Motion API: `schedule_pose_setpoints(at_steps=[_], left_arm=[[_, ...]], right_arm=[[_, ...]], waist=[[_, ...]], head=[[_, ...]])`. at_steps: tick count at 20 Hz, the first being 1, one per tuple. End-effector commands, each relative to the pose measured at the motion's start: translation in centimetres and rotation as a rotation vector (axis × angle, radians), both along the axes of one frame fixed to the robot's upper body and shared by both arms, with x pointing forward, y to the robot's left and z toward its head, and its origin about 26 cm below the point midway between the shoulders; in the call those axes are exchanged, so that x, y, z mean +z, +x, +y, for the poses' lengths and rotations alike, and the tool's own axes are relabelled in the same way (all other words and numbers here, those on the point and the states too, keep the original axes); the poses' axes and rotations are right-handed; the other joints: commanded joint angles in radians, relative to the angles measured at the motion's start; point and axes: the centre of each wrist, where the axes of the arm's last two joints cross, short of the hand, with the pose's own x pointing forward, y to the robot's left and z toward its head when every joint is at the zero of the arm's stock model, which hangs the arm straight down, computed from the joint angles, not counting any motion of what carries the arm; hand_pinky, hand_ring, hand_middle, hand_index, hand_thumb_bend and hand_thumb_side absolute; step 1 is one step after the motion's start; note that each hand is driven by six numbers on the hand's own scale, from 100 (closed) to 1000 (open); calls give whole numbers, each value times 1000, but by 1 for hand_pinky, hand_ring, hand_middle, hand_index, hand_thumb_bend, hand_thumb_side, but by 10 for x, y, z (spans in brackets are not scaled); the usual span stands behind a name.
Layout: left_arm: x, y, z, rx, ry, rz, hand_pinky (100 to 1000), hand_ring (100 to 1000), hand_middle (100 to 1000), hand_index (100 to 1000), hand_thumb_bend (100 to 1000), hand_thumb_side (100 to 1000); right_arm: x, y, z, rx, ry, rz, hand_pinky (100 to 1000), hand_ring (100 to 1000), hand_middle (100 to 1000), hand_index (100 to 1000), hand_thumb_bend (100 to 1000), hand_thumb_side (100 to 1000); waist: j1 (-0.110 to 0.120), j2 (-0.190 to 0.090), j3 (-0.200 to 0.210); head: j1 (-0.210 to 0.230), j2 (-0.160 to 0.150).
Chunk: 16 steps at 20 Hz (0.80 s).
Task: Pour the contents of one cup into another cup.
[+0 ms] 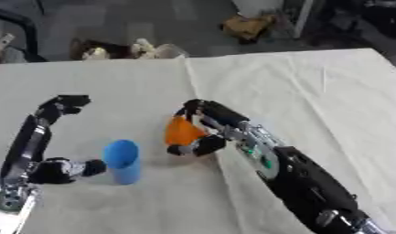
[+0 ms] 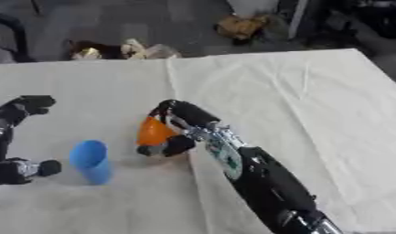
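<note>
An orange cup (image 1: 183,131) sits tilted in my right hand (image 1: 207,122), whose fingers and thumb curl round it just above the white tablecloth. A blue cup (image 1: 123,161) stands upright on the cloth to the left of the orange one, a short gap apart. My left hand (image 1: 49,137) lies to the left of the blue cup, fingers spread wide and thumb near the cup, not holding it. What is inside either cup is hidden from me.
A white cloth (image 1: 313,91) with creases covers the table. Beyond the far edge, on the dark floor, lie some bags and clutter (image 1: 136,49) and a brown object (image 1: 247,25).
</note>
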Motion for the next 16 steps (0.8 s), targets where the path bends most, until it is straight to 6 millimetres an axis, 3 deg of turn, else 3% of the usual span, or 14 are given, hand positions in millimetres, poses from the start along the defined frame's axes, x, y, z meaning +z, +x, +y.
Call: schedule_pose_setpoints(at_steps=[1,8,16], left_arm=[[11,0,6,13,-4,-31,783,800,725,841,1000,683],[11,-1,8,22,-15,-28,783,800,725,840,1000,685],[10,-3,12,37,-33,-14,780,801,725,840,1000,697]], right_arm=[[14,4,-9,0,-47,-27,921,943,753,833,749,783],[29,3,-15,-27,3,-80,910,933,722,813,742,773],[75,-7,-27,-86,212,-200,856,890,610,757,715,675]], waist=[[1,-19,-4],[2,-21,-8],[3,-23,-14]], head=[[-1,-6],[0,-6],[3,-2]])
